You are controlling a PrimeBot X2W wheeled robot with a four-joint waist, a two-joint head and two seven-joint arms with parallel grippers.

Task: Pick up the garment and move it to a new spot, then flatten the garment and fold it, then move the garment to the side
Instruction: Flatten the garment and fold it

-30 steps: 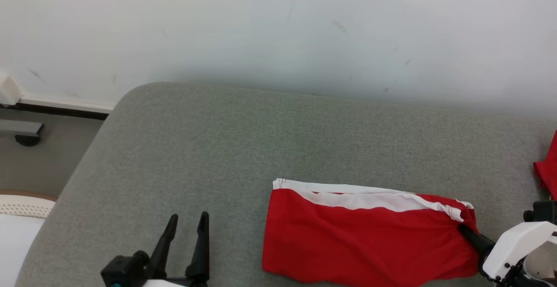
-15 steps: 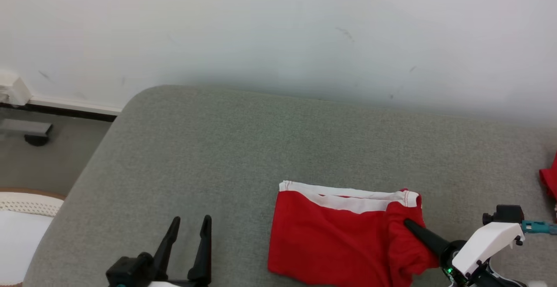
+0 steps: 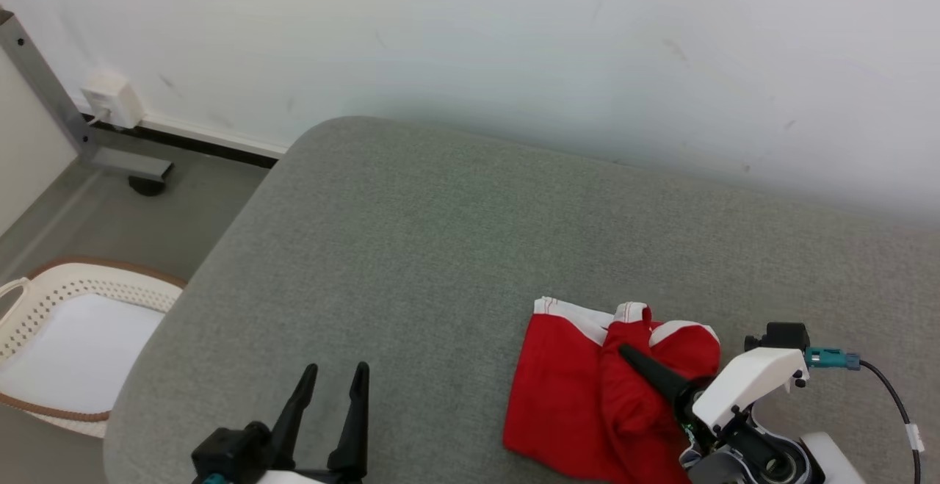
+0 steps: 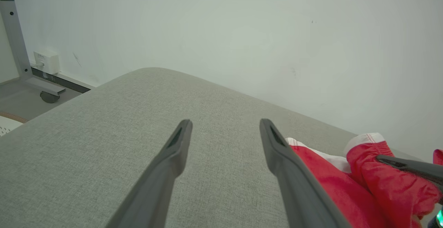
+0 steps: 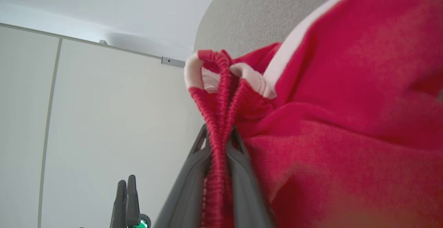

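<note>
- My right gripper [image 3: 630, 355] is clamped on a bunched edge of the red garment [image 3: 565, 396]. The ribbed hem and white band [image 5: 195, 74] stick up between its fingers.
- A second ago the garment lay spread wide with that edge far out to my right. I have since carried the edge left, over the rest of the cloth, so it now sits humped and about half as wide.
- My head has turned too, so the whole picture has shifted.
- The garment lies at the near right of the grey cushion [image 3: 411, 249].
- My left gripper [image 3: 336, 370] is still wide open and empty, well apart from the cloth.
- I judge the fold is under way: next I should lay the edge down and let go.
</note>
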